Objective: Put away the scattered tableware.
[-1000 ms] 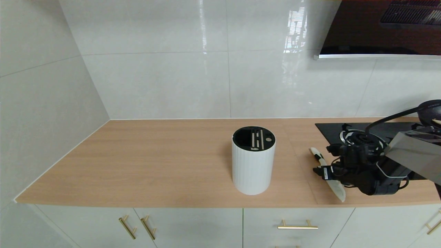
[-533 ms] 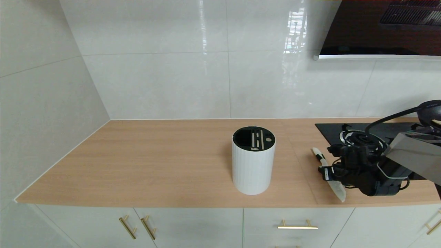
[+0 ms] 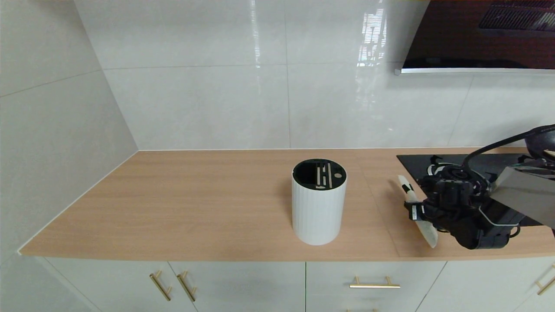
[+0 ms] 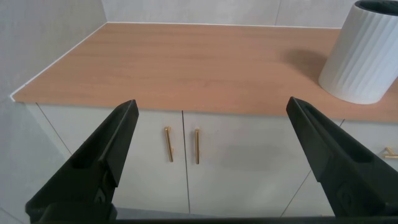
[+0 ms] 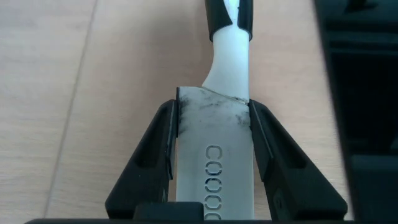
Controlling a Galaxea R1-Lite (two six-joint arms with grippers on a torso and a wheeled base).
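You have one white knife [image 3: 428,233] clamped in your right end effector [image 3: 414,211], toward the right end of the surface's [image 3: 195,203] front edge. One ribbed white holder [image 3: 318,208] stands mid-surface. Your left end effector [image 4: 211,106] gapes wide before the front edge.

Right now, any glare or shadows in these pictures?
Head view: bright reflections streak the wall tiles; the white holder casts a soft shadow on the counter. Left wrist view: the fingers are dark silhouettes. Right wrist view: the knife is evenly lit.
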